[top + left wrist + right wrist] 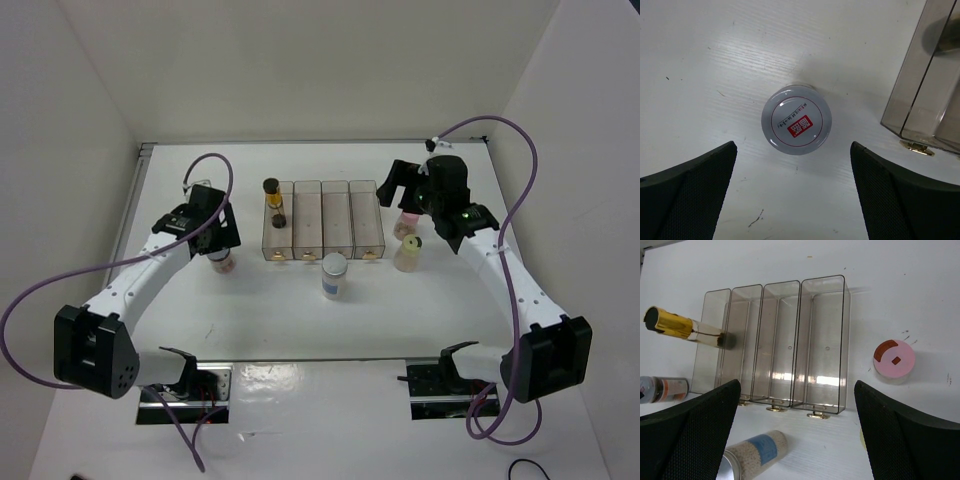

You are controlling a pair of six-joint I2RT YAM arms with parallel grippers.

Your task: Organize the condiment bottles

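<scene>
Upright on the table (300,320), just left of the near-left corner of the tray (325,222): the brown jar (796,120) with the lilac lid, not yet in any slot. Possible trouble from here, only as a judgement: closing too high and catching just the smooth round lid, then a slip or a tipped jar. Closing off-centre could push the jar against the tray, and carrying too low could knock the tray wall or the amber bottle (272,203). Left gripper (218,240) straight above the jar, wide open, fingers (690,200) apart on both sides of the lid and touching nothing. Wrist pointing down, arm stretched far and a little right. Amber bottle already standing in the leftmost slot, nothing in the other three. Further out on the table: the clear jar (334,275) just near the tray front, the cream bottle (408,252) off the near-right corner, the pink-capped bottle (409,222) beside the right wall. Right gripper (400,198) also open and holding nothing, hovering over the pink-capped bottle, turned toward the tray.
</scene>
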